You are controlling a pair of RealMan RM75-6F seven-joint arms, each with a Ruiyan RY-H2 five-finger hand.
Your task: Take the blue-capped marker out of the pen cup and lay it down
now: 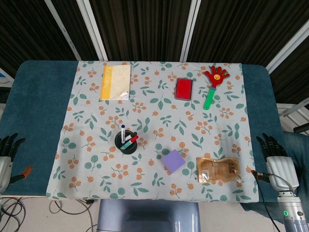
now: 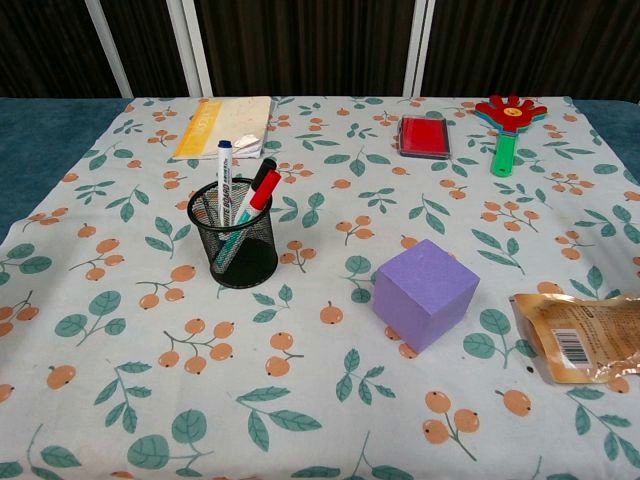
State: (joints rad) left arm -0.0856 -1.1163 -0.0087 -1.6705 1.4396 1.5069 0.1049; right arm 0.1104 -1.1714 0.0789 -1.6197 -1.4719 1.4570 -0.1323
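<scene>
A black mesh pen cup (image 1: 127, 145) (image 2: 233, 243) stands upright on the floral cloth, left of centre. The blue-capped marker (image 1: 123, 133) (image 2: 224, 178) stands in it, cap up, beside a red-capped marker (image 2: 258, 195) and a black-capped one (image 2: 262, 174). My left hand (image 1: 8, 150) hovers over the table's far left edge, fingers apart and holding nothing, well left of the cup. At the far right edge hovers my right hand (image 1: 274, 152), also with spread fingers and nothing in it. The chest view shows neither hand.
A purple foam cube (image 1: 173, 161) (image 2: 425, 293) sits right of the cup, with a tan snack pouch (image 1: 218, 170) beyond it. At the back lie a yellow notebook (image 1: 115, 82), a red stamp pad (image 1: 184, 88) and a hand-shaped clapper toy (image 1: 214, 82).
</scene>
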